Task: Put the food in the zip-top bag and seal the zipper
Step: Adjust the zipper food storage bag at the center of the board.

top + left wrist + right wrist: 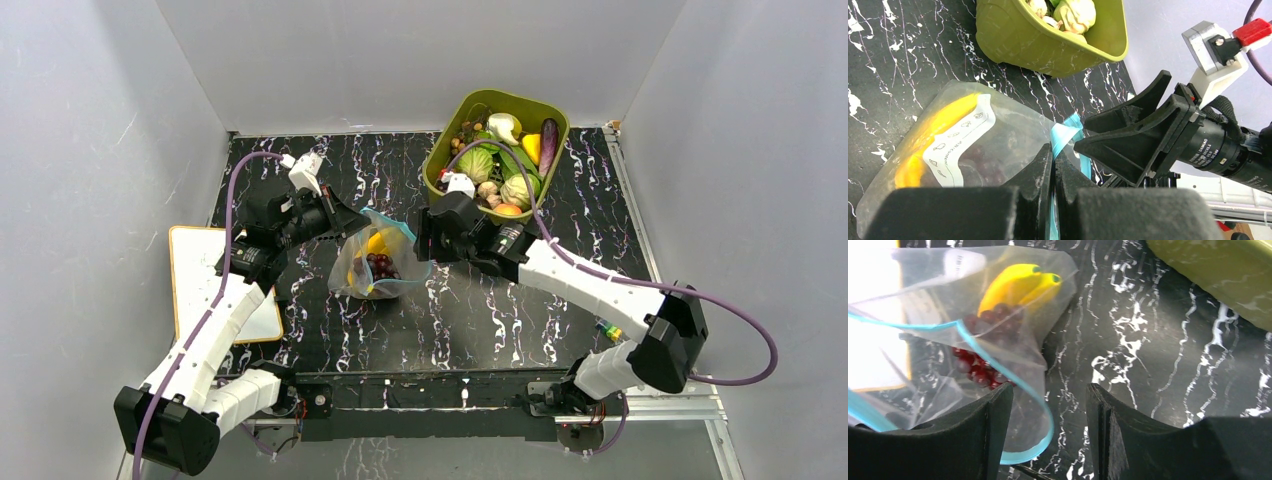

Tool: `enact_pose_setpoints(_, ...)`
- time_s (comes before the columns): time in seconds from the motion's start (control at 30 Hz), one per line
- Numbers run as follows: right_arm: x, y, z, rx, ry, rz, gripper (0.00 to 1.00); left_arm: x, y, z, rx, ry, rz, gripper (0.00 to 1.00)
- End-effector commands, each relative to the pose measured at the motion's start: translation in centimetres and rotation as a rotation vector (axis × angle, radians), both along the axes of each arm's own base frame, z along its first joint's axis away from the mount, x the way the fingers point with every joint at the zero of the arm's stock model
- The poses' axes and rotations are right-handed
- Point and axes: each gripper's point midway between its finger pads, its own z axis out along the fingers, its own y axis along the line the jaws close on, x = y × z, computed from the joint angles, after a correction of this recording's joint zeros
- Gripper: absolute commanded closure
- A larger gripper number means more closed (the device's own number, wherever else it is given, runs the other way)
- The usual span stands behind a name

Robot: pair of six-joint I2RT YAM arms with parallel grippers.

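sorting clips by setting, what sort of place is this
Probably a robot lab test cell: plain grey walls boxing in a marbled table, with toy food in an olive tub.

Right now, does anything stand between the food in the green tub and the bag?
Only the robot's own right end effector, open, sits between the green tub and the bag. No loose object lies there. The left end effector pinches the zipper.

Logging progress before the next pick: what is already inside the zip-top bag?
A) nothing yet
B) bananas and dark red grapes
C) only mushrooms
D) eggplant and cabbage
B: the yellow bananas and the grapes show through the clear zip-top bag, while the eggplant lies in the tub.
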Motion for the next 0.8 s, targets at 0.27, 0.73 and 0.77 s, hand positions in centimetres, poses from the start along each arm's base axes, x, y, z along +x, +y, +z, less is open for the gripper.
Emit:
enact_pose_setpoints(0.27, -0.1, 0.7, 0.2, 0.073, -0.025, 0.009, 0.77, -0.3, -0.1, 2.6, -0.017, -0.067, -0.016, 1.00)
enact_pose_setpoints(0.73, 1.0, 4.3, 9.3, 0.333, -0.222, 0.104, 1.00, -1.6, 2.7, 4.4, 0.153, -0.147, 0.035, 1.00)
enact_pose_setpoints(0.77, 1.1, 4.4, 9.1, 0.328, -0.225, 0.106, 1.00, -1.5, 2.9, 4.3, 0.168, -0.147, 0.043, 1.00)
